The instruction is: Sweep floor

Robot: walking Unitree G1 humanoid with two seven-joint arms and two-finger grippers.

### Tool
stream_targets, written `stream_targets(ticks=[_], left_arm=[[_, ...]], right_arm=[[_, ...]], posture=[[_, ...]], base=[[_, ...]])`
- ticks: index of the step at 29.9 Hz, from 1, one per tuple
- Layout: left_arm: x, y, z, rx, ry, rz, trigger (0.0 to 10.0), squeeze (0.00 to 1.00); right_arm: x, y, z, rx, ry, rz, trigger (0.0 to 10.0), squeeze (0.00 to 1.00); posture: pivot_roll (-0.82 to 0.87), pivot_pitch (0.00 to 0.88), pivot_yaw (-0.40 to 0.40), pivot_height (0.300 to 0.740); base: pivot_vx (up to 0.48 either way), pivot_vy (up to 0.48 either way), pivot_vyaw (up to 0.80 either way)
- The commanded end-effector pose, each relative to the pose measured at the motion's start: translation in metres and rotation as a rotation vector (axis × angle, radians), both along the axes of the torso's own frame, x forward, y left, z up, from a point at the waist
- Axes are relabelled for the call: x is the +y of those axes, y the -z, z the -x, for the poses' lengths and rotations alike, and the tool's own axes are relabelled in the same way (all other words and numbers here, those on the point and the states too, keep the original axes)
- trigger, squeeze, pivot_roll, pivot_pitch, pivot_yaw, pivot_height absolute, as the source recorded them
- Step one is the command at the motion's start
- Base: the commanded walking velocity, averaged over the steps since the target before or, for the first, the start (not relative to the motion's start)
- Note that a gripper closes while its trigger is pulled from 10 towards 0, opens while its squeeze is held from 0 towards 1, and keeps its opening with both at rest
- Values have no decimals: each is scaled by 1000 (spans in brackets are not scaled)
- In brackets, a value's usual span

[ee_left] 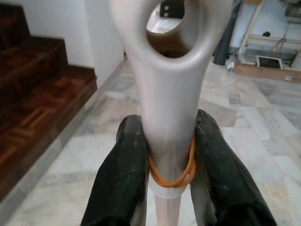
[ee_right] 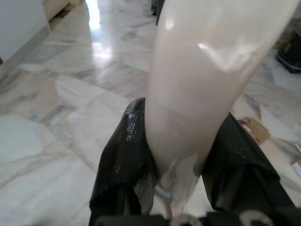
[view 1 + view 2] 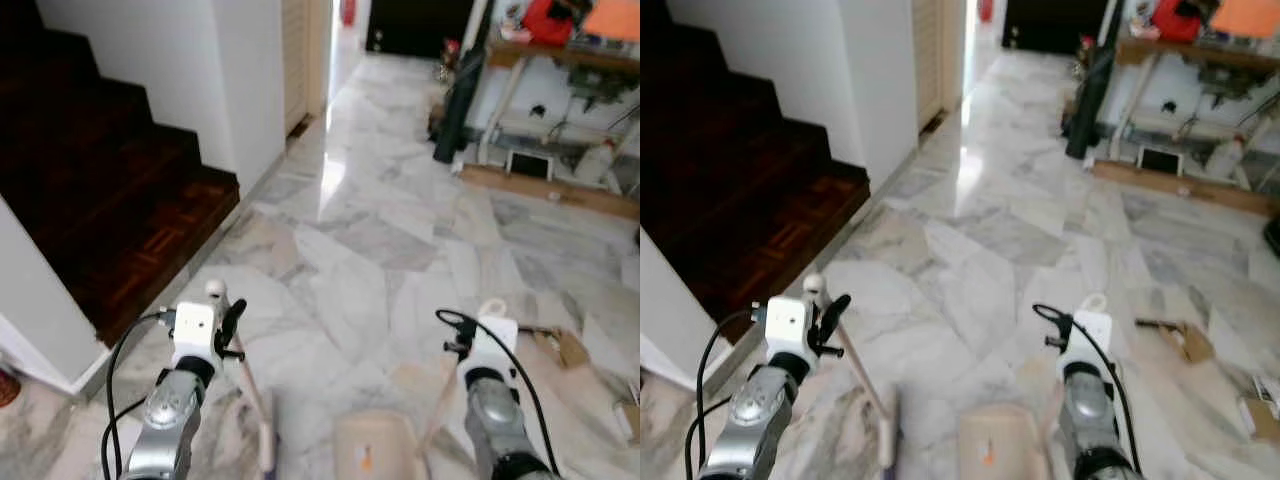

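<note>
My left gripper (image 1: 171, 165) is shut on the pale broom handle (image 1: 169, 94), just below its hanging loop and over an orange rubber band. In the head view the broom handle (image 3: 250, 385) slants from the left gripper (image 3: 228, 325) down to the broom head (image 3: 267, 450) at the lower edge. My right gripper (image 2: 181, 165) is shut on the cream dustpan handle (image 2: 197, 75). The beige dustpan (image 3: 372, 445) rests on the marble floor between my arms. Scraps of brown cardboard (image 3: 560, 345) lie on the floor to the right.
A dark wooden staircase (image 3: 120, 200) and a white wall (image 3: 240, 80) close the left side. At the back right stands a cluttered table (image 3: 560, 60) with a dark bag (image 3: 460, 100) leaning on it and a plank beneath. A hallway of marble floor (image 3: 380, 230) runs ahead.
</note>
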State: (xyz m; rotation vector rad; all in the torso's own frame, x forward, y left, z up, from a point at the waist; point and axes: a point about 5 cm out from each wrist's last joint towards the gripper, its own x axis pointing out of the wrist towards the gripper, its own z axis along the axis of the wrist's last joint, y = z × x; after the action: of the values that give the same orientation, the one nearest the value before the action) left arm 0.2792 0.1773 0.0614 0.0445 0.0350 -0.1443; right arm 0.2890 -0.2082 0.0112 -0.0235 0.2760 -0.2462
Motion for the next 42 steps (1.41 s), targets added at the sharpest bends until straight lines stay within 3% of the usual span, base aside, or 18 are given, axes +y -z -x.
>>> stream_targets(ticks=[1,42], left_arm=[[4,-9,-5,-38,-5,-28,10000,0],[-1,-11,-4,-41,-1,-23,10000,0]], right_arm=[[9,-6,-7,-34,-20,-22,10000,0],[13,-6,-7,-37,-44,-36,10000,0]], posture=[[77,0,-35,740],[81,11,-41,740]], base=[[360,0,0],[359,0,0]])
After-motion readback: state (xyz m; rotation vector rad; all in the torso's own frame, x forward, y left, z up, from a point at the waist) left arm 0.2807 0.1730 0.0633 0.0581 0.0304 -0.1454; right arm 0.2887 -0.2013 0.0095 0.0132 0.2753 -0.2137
